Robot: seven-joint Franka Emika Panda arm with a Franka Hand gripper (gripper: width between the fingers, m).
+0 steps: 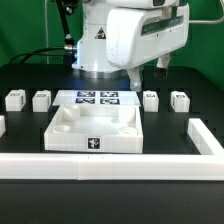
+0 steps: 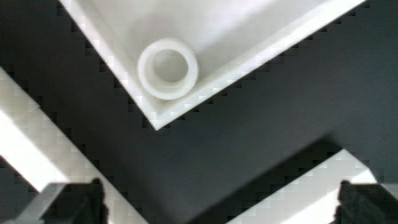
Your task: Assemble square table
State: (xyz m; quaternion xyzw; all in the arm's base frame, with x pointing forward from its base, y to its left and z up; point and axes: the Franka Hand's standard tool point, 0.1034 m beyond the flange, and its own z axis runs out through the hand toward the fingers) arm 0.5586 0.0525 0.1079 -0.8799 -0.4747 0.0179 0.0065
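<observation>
The square table top (image 1: pixel 95 131), a white tray with a raised rim, lies on the black table in front of the marker board (image 1: pixel 97 98). Four small white tagged leg blocks stand in a row: two on the exterior view's left (image 1: pixel 14 99) (image 1: pixel 41 99), two on its right (image 1: pixel 151 99) (image 1: pixel 179 99). My gripper (image 1: pixel 148 72) hangs above the table in front of the right-hand blocks, open and empty. In the wrist view a corner of the top (image 2: pixel 231 40) with a round socket (image 2: pixel 169 70) shows beyond the gripper (image 2: pixel 217 206); its dark fingers (image 2: pixel 71 206) stand wide apart.
A long white border rail (image 1: pixel 110 166) runs along the front, with short side pieces at the exterior view's right (image 1: pixel 205 140) and left edges. The robot's white base and arm (image 1: pixel 105 40) rise behind the marker board.
</observation>
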